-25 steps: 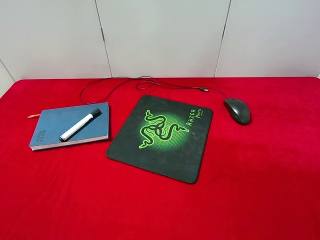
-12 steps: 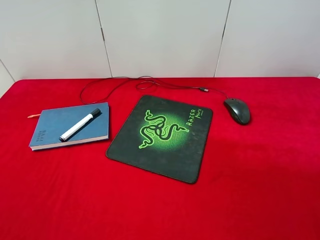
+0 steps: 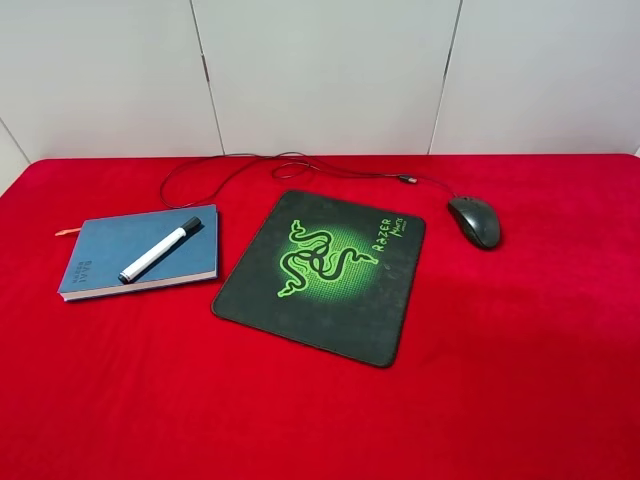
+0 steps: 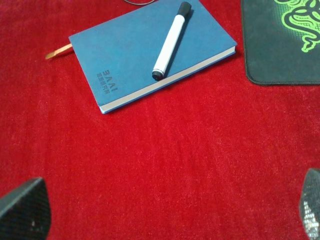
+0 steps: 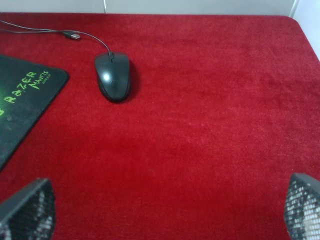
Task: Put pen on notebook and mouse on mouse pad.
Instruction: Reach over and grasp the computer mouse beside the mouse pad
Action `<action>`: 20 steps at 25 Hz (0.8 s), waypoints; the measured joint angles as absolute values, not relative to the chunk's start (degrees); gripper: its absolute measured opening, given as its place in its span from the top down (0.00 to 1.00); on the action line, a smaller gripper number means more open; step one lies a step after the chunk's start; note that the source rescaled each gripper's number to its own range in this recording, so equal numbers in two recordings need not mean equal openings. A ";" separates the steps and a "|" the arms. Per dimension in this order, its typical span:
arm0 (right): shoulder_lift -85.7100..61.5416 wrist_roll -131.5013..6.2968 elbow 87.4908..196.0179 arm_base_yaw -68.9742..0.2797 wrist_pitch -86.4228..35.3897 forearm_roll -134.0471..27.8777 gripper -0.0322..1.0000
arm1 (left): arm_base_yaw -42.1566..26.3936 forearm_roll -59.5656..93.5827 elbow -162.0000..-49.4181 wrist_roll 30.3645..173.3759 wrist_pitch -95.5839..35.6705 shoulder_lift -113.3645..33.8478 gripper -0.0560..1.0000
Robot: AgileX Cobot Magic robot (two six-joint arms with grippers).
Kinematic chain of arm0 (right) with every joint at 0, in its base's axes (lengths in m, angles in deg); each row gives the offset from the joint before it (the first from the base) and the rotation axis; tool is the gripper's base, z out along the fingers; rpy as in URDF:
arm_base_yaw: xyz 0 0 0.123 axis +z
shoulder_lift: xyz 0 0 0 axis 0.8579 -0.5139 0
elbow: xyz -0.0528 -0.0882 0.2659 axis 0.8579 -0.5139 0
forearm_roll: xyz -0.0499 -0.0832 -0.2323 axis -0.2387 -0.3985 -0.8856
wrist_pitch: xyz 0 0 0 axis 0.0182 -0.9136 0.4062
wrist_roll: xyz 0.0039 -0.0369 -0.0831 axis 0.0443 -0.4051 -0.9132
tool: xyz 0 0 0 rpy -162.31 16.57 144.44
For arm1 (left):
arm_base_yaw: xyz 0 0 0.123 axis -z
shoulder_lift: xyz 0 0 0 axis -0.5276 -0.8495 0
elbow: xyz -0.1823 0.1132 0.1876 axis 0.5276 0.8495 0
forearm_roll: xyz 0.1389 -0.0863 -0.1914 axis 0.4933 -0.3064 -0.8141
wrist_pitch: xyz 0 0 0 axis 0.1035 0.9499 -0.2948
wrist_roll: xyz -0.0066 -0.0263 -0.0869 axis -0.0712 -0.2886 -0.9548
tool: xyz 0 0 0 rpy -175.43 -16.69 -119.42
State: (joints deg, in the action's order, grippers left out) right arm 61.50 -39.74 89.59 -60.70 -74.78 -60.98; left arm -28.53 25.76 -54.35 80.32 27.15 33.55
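The slim white pen (image 3: 160,249), black-capped, lies slantwise on the blue hardcover notebook (image 3: 100,250). The glossy oval mouse (image 3: 475,221) sits on the red plush tabletop (image 3: 500,380), just beside the rounded black mouse pad (image 3: 345,310) and not on it. The left gripper (image 4: 167,210) and right gripper (image 5: 165,207) hang above the cloth, jaws wide and empty.

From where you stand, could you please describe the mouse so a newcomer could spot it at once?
Start at the red cloth, then find the black mouse pad with the green snake logo. Just off its far right corner, on bare cloth, sits the mouse: small, glossy, oval, the only thing trailing a thin cable.
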 joint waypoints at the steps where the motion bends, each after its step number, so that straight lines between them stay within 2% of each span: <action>1: 61.50 -39.74 89.59 -60.70 -74.78 -60.98 0.00 | -28.53 25.87 -54.35 80.32 27.15 33.55 0.00; 20: 61.50 -39.74 89.59 -60.70 -74.78 -60.98 0.00 | -28.53 25.96 -54.35 80.31 27.15 33.55 0.00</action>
State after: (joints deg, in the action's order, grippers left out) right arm 61.50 -39.74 89.59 -60.70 -74.78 -60.98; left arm -28.53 25.96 -54.35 80.31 27.15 33.55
